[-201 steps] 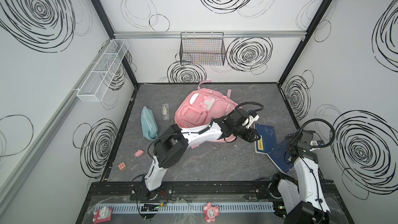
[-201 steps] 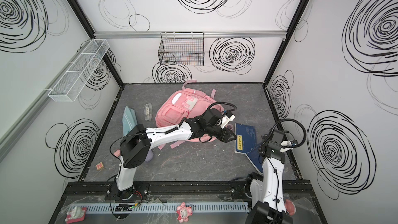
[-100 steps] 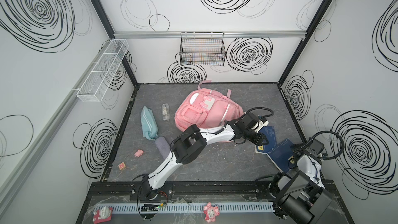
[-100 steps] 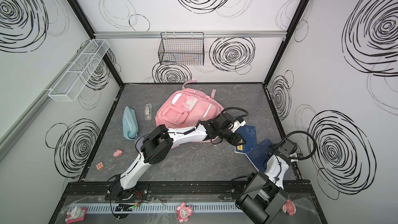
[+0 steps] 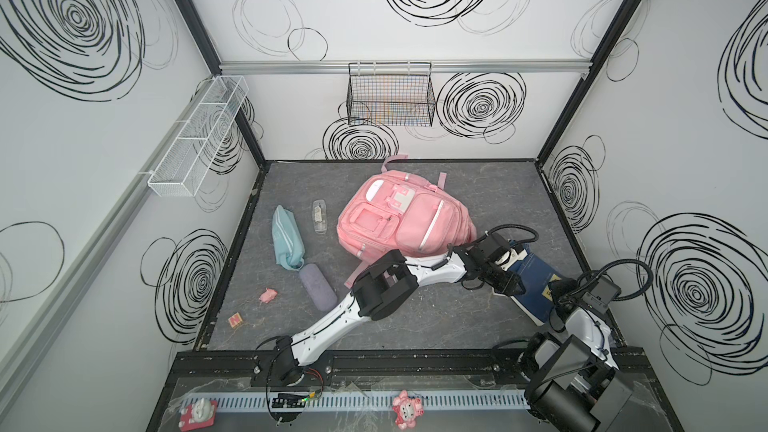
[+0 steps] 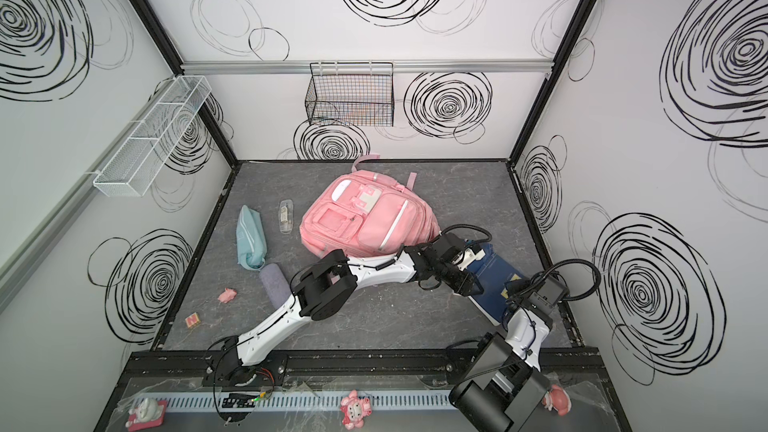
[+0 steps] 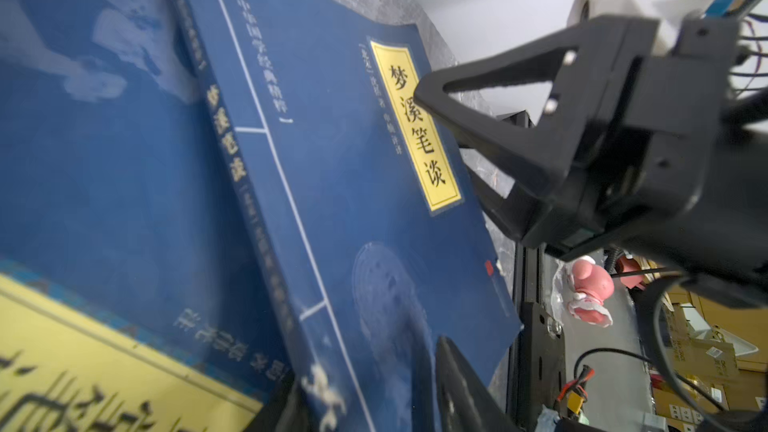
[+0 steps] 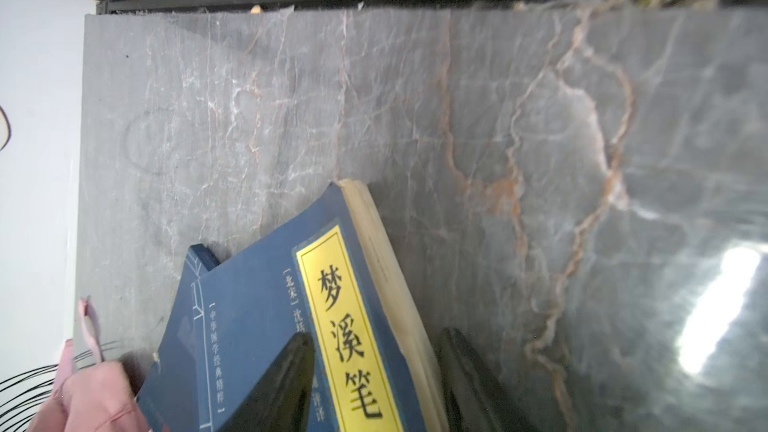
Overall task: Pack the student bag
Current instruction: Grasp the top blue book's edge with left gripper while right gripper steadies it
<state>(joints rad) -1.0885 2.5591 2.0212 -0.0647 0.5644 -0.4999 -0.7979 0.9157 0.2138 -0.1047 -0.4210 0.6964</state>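
Right gripper (image 8: 374, 336) clamps the blue book (image 8: 253, 301); left gripper (image 7: 368, 363) straddles it, grip unclear

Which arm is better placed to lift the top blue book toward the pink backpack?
Right. The right gripper straddles the blue book at its page edge, one finger over the cover. The left gripper reaches across the middle, stretched out, at that book's corner.

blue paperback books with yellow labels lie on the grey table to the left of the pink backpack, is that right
No: the blue paperback books with yellow labels lie on the grey marble table to the right of the pink fabric backpack, not the left. Both top views show it.
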